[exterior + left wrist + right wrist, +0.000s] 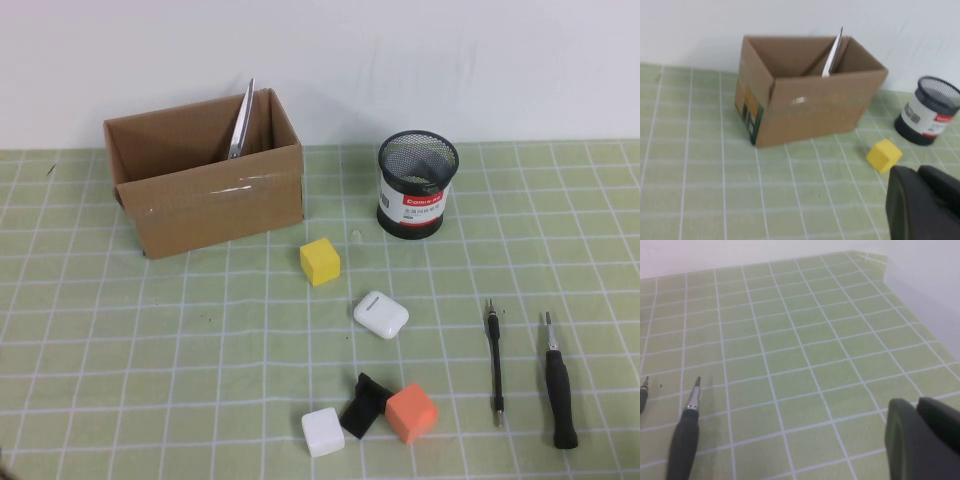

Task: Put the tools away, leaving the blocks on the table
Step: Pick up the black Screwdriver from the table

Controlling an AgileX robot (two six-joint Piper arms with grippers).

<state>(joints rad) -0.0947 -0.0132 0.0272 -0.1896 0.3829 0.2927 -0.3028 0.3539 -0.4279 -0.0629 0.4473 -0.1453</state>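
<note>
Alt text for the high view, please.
Scissors stand inside a cardboard box; two screwdrivers lie on the green grid table beside coloured blocks. Neither the left hand nor the right hand appears here.

green gridded table (120, 330), yellow block (320, 261)

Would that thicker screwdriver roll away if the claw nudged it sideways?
Probably: the thicker screwdriver looks round-handled and lies flat on the smooth green mat. Being rigid, it should lift without bending, though its slim handle might slip. Both claws sit off the high view's edge.
</note>
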